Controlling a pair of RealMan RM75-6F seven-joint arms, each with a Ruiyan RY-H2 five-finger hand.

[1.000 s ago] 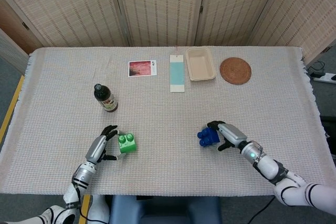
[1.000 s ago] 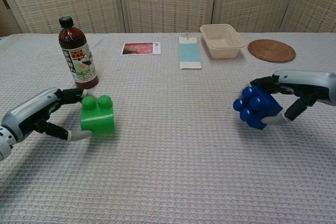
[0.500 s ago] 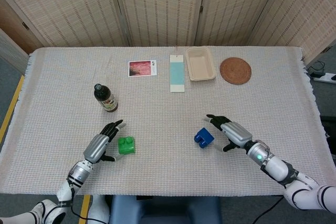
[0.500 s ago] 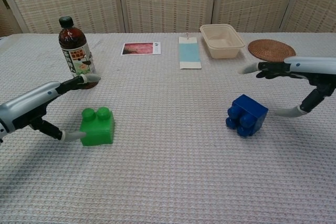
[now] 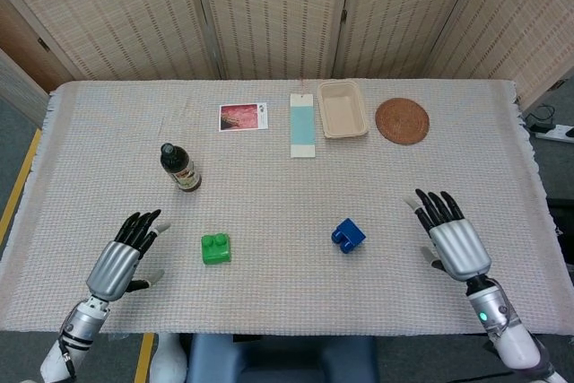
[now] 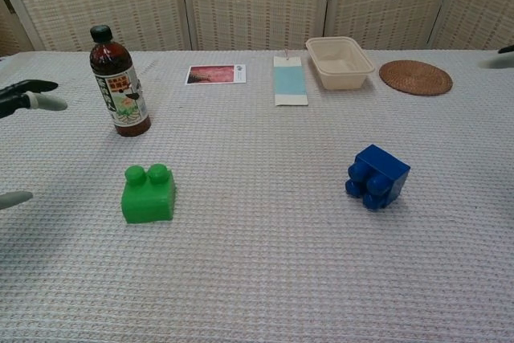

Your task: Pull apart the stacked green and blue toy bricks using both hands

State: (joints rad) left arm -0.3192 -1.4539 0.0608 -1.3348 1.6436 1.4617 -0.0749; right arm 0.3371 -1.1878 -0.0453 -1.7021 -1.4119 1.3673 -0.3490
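Both hands are now drawing back toward the lower corners of the head view, having let go of the bricks. Left hand point(image 5: 115, 262) and right hand point(image 5: 456, 241) are hovering spread and empty. Green brick point(image 5: 215, 248) is sitting studs-up lower left of centre on the worktop point(image 5: 269, 195); blue brick point(image 5: 348, 235) is lying tipped, well apart, so the separation looks done.

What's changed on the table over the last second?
Both hands let go. The left robot hand released the green brick and drew back open; the right robot hand released the blue brick, now on its side, and withdrew. Bottle and tray stayed put.
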